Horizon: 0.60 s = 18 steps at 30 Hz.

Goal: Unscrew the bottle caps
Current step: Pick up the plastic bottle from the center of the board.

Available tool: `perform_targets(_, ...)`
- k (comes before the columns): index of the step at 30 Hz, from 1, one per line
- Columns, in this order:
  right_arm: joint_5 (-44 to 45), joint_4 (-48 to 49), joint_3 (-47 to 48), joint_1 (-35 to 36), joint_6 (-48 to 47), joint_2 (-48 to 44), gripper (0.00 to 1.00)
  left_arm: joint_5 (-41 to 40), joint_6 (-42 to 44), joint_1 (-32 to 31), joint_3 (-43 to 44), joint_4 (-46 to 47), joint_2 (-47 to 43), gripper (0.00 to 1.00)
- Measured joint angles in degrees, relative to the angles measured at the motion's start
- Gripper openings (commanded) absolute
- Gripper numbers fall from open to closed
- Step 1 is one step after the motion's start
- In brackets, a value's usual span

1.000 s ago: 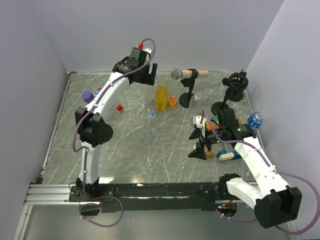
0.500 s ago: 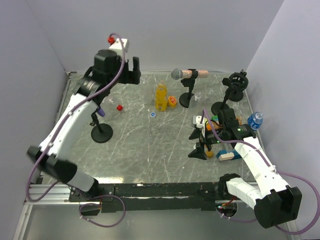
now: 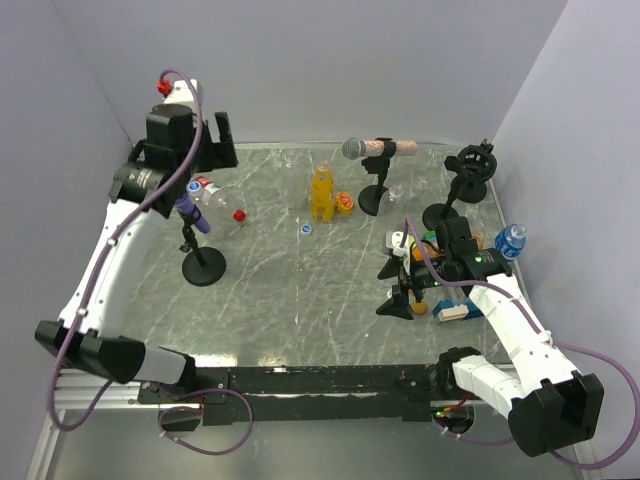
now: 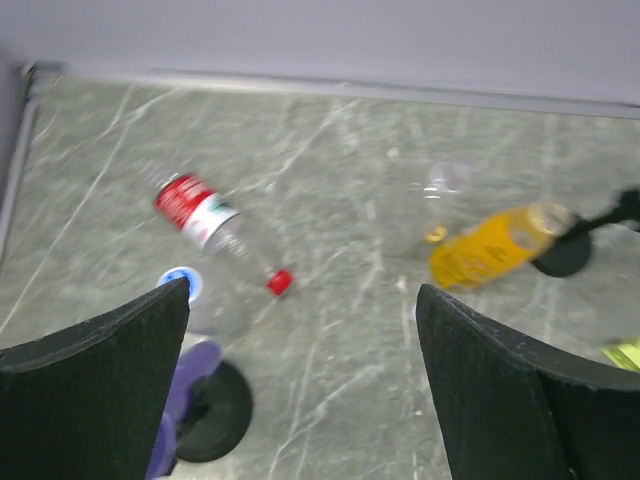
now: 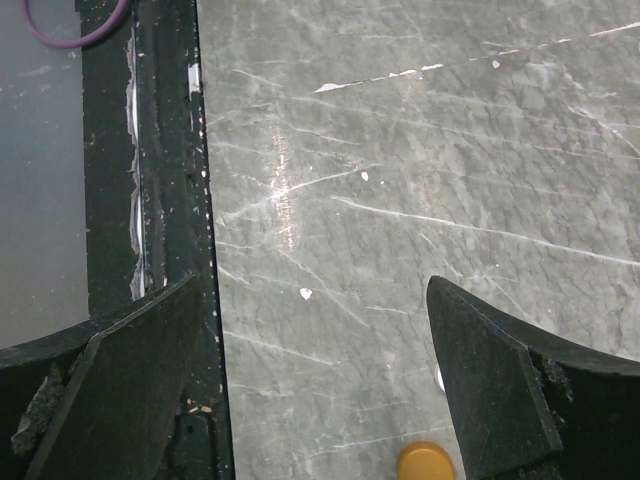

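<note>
**A:** What sat nearest you?

**B:** My right gripper [image 5: 312,290]. Its jaws were spread wide on nothing, and it hung low over the bare grey marbled tabletop [image 5: 420,150], just beside the black front rail [image 5: 165,150]. I judged it was parked there to leave the middle free. A small orange round piece [image 5: 425,462] lay just below it. The black stands [image 3: 437,213] crowded that right side, so I had little room to swing there.

**A:** And the bottles?

**B:** Mid-table, the yellow-orange juice bottle [image 3: 321,192] stood upright with a loose blue cap [image 3: 306,228] near its foot. I couldn't tell whether its own top was on. Further left, a clear plastic bottle with a red-white label [image 4: 205,215] lay on its side. Its red screw cap [image 4: 280,282] seemed to be on the neck, pointing towards the open centre.

**A:** Left arm?

**B:** My left gripper [image 3: 207,145] was high at the far-left corner, jaws wide and empty, looking down on that lying bottle. I reckoned it was a survey height. A black stand with a purple head [image 3: 203,268] stood just beside the bottle, and the left wall [image 3: 60,150] was near. The open room lay to the bottle's right, towards the juice bottle.
</note>
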Motion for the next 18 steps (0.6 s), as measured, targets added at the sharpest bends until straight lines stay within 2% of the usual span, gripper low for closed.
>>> perform_targets(4,0.0,0.0,0.0,0.0,0.0,-0.02,0.99,-1.42,-1.2,4.24,3.93,-4.94,4.5,0.94)
perform_targets(8,-0.02,0.0,0.0,0.0,0.0,-0.02,0.99,-3.67,-1.2,5.55,6.64,-9.9,9.18,0.88)
perform_targets(18,-0.02,0.0,0.0,0.0,0.0,-0.42,0.99,-5.84,0.09,9.6,8.04,-15.17,18.08,0.74)
